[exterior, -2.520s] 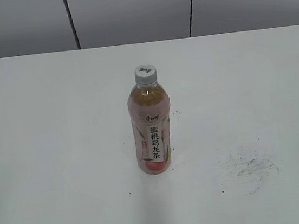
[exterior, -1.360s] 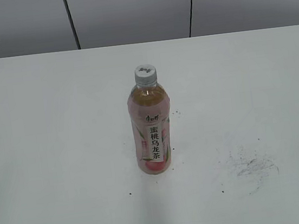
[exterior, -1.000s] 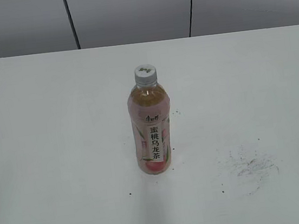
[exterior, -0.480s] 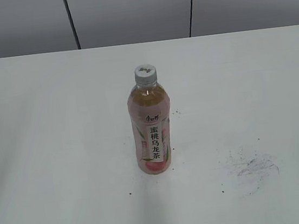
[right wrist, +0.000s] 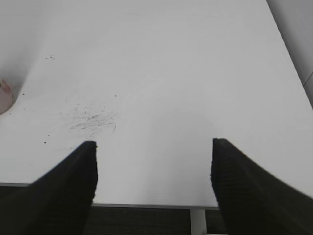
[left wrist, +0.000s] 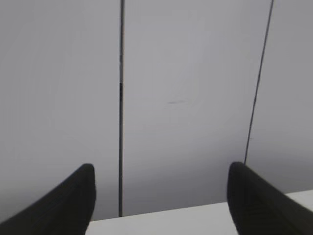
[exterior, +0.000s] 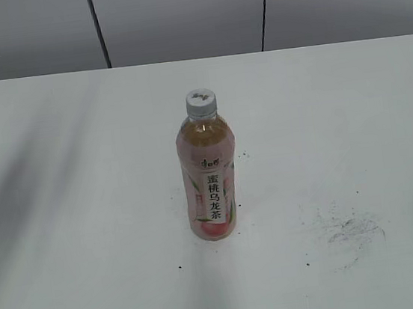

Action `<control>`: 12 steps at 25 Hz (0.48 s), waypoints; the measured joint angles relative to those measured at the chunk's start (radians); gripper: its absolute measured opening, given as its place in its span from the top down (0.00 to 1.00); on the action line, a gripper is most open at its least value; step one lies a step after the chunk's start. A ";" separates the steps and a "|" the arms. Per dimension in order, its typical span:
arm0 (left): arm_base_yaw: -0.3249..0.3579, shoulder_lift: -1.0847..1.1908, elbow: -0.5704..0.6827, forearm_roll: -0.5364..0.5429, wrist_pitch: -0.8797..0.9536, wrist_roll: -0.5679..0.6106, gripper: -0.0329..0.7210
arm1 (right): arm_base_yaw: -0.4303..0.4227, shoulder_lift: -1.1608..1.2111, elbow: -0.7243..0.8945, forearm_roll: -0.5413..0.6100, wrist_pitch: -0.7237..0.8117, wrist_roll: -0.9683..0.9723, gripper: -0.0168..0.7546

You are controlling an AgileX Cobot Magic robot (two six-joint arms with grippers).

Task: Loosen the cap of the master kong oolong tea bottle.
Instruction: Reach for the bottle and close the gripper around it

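Observation:
The master kong oolong tea bottle [exterior: 209, 184] stands upright in the middle of the white table, its pink peach label facing the exterior view. The white-grey cap [exterior: 201, 102] sits on its neck. A sliver of the bottle's pink base shows at the left edge of the right wrist view [right wrist: 4, 96]. My left gripper [left wrist: 161, 196] is open and empty, raised and pointing at the grey wall; only a dark bit of that arm shows at the exterior view's top left corner. My right gripper [right wrist: 154, 169] is open and empty above the table's near edge, right of the bottle.
The white table [exterior: 351, 106] has a dark scuff patch [exterior: 347, 229] right of the bottle, also in the right wrist view [right wrist: 90, 117]. A grey panelled wall [exterior: 182, 14] with dark seams stands behind. The table's front edge [right wrist: 146, 203] lies below my right gripper.
A dark part of the left arm has come into the exterior view's top left corner, and a broad shadow now falls across the table's left side. The bottle has not moved.

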 joint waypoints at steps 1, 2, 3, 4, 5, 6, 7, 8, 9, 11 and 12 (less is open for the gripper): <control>-0.018 0.060 0.000 0.012 -0.050 0.000 0.29 | 0.000 0.000 0.000 0.000 0.000 0.000 0.27; -0.030 0.115 0.000 0.020 -0.096 0.000 0.29 | 0.000 0.000 0.000 0.000 0.000 0.000 0.27; -0.042 0.154 0.000 0.029 -0.125 -0.008 0.29 | 0.000 0.000 0.000 0.000 0.000 0.000 0.27; -0.050 0.194 0.000 0.034 -0.138 -0.020 0.29 | 0.000 0.000 0.000 0.000 0.000 0.000 0.27; -0.053 0.224 0.000 0.045 -0.145 -0.034 0.29 | 0.000 0.000 0.000 0.000 0.000 0.000 0.27; -0.054 0.244 0.003 0.059 -0.153 -0.052 0.29 | 0.000 0.000 0.000 0.000 0.000 0.000 0.27; -0.055 0.253 0.012 0.081 -0.163 -0.075 0.29 | 0.000 0.000 0.000 0.000 0.000 0.000 0.27; -0.055 0.259 0.022 0.104 -0.175 -0.098 0.29 | 0.000 0.000 0.000 0.000 0.000 0.000 0.27; -0.056 0.260 0.040 0.122 -0.199 -0.113 0.29 | 0.000 0.000 0.000 0.000 0.000 0.000 0.27; -0.057 0.260 0.095 0.150 -0.265 -0.148 0.29 | 0.000 0.000 0.000 0.000 0.000 0.000 0.27; -0.057 0.260 0.125 0.168 -0.308 -0.166 0.27 | 0.000 0.000 0.000 0.000 0.000 0.000 0.27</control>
